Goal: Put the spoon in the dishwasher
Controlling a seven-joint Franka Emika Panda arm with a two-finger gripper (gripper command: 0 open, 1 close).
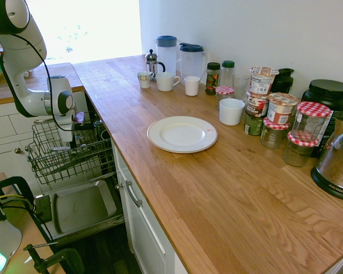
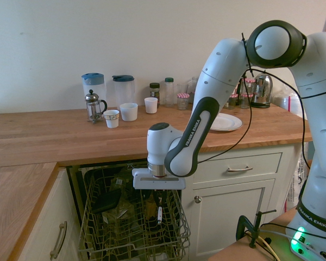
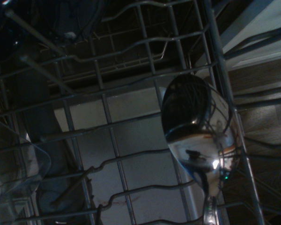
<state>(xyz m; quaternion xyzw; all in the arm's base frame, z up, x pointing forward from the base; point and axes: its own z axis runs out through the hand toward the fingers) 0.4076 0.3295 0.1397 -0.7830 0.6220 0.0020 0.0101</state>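
Sunlit wooden worktop [image 1: 217, 188], white wall [image 2: 54, 38], white cabinet drawers [image 2: 233, 168]

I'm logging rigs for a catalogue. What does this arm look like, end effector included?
A glossy white arm of rounded segments with dark grey joint bands and caps. "FRANKA EMIKA" runs in white along the dark forearm band. A thin black cable trails along it. The end effector hangs from a flat white bar.
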